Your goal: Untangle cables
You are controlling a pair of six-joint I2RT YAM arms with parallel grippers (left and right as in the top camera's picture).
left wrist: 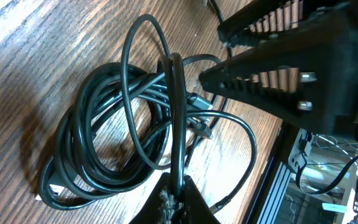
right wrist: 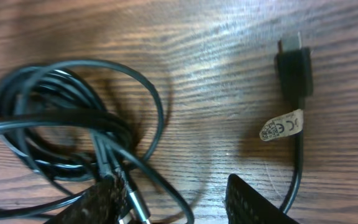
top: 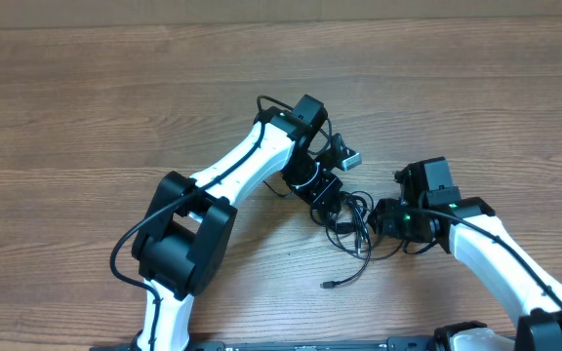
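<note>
The cables (top: pixel 351 222) lie in a dark knot on the desk (top: pixel 115 88), right of its middle and nearer the front edge than the back. Broad bare wood is open to the left and on the far side. The left claw (left wrist: pixel 176 196) is pinched tight on one strand that rises out of the coil. The right claw (right wrist: pixel 174 204) stands just beside the heap with its jaws apart and nothing clamped between them. One loose end (top: pixel 330 285) trails toward the front edge, and a black plug (right wrist: pixel 294 65) with a white tag (right wrist: pixel 281 129) lies apart from the loops. From above, both claws cover much of the knot, so I can't tell how many cords there are or where they cross. The right wrist view cuts the coil off at its left edge.
</note>
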